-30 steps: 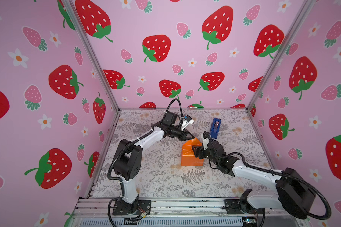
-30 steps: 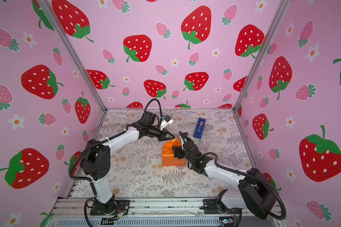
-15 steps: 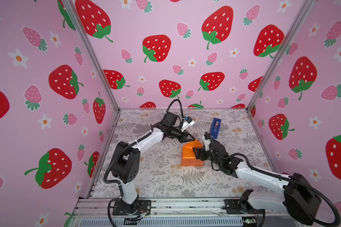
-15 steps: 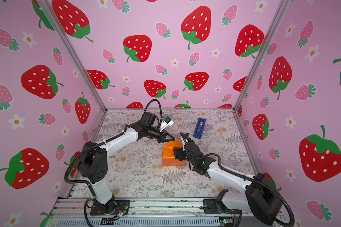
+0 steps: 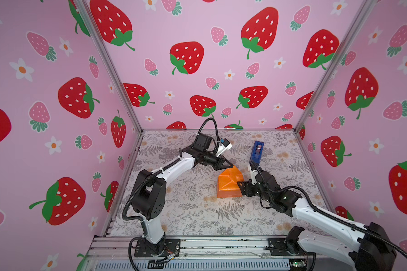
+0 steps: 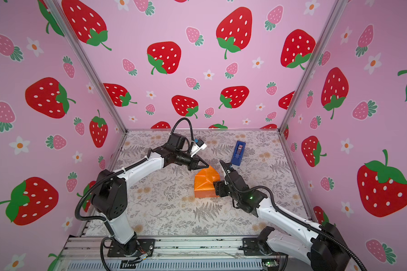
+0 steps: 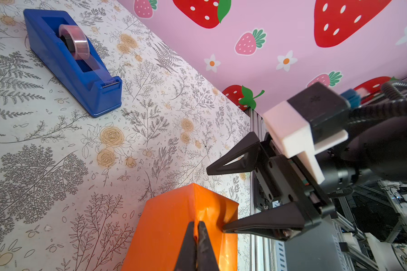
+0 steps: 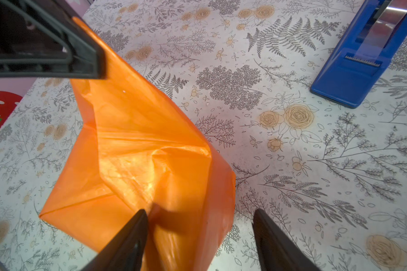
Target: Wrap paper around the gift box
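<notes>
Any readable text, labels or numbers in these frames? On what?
No readable text in any view.
paper: plain orange, unmarked.
tape dispenser: plain blue, no label showing.
walls: strawberry and flower print only, no words.

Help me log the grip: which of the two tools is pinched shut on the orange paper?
The left tool, its jaws closed together on the raised peak of the paper. The right tool stands open, jaws spread apart at the paper's side.

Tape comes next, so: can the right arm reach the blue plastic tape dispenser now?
Probably yes: the right tool is open, and only bare floral table lies between it and the blue plastic tape dispenser.
</notes>
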### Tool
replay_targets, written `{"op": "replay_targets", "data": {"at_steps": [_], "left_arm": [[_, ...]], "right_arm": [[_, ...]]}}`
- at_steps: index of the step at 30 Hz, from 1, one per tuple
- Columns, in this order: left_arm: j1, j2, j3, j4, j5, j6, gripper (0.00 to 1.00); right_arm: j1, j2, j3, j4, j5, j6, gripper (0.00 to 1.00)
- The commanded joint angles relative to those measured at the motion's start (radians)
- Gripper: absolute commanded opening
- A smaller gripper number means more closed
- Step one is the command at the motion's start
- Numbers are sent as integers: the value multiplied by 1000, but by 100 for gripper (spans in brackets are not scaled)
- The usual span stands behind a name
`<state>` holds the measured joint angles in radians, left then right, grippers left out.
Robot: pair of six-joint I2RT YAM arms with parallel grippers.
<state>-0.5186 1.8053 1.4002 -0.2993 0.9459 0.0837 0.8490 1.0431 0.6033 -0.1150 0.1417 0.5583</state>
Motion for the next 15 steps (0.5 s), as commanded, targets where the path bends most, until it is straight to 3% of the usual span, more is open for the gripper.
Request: {"op": "replay_targets", "data": {"at_steps": [1, 15], "left_arm": [[-3, -30, 14, -22, 23, 37, 0], [-36, -73, -13, -86, 16, 77, 0]], "right_arm": [[1, 18, 11, -62, -13, 23, 70], [-43, 123, 43, -51, -59, 51, 70]]}}
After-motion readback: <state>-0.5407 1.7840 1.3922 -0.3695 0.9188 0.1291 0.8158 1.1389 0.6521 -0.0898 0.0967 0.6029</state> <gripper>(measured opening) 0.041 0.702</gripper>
